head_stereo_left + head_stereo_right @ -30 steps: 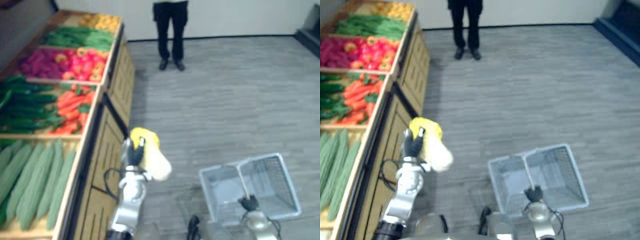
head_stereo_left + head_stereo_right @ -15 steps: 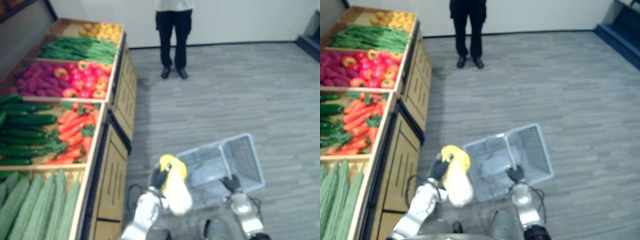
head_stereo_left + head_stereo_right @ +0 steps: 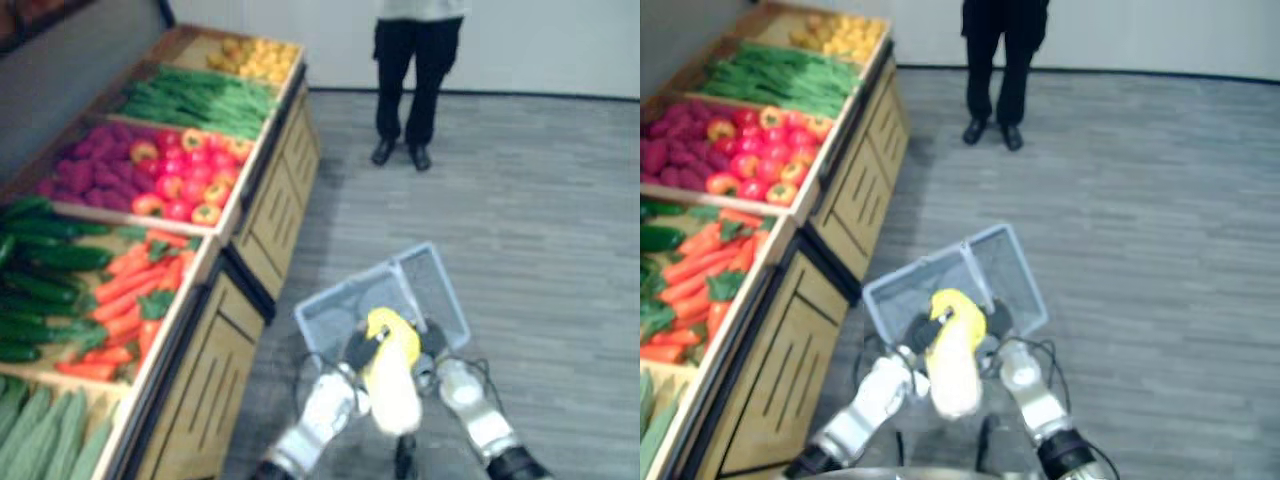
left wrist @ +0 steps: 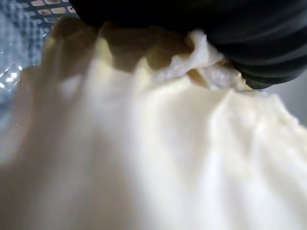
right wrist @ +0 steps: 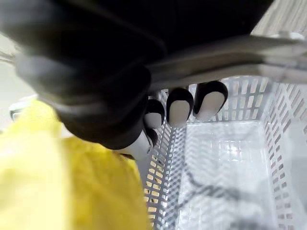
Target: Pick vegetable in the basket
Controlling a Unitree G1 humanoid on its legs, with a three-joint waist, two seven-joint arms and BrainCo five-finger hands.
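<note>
A long cabbage (image 3: 392, 385) with a yellow leafy top and a white base is held by my left hand (image 3: 358, 351), whose fingers curl round it. It hangs at the near rim of the light blue-grey plastic basket (image 3: 432, 287), partly over it. In the left wrist view the pale cabbage (image 4: 144, 143) sits right against the dark hand cover (image 4: 201, 24). My right hand (image 3: 436, 346) is shut on the basket's handle (image 5: 230, 48). In the right wrist view its fingers (image 5: 180, 105) wrap that bar above the bare basket floor (image 5: 225, 167), with the yellow leaves (image 5: 72, 191) beside it.
A wooden produce stand (image 3: 270, 215) runs along the left, with crates of carrots (image 3: 135, 290), red and yellow peppers (image 3: 185, 180), green beans (image 3: 195, 95) and cucumbers (image 3: 40, 260). A person in dark trousers (image 3: 415, 60) stands at the far end on grey plank floor (image 3: 540, 220).
The view has swung. My left hand has carried the cabbage from beside the stand over to the basket, and my right hand has brought the basket in under it.
</note>
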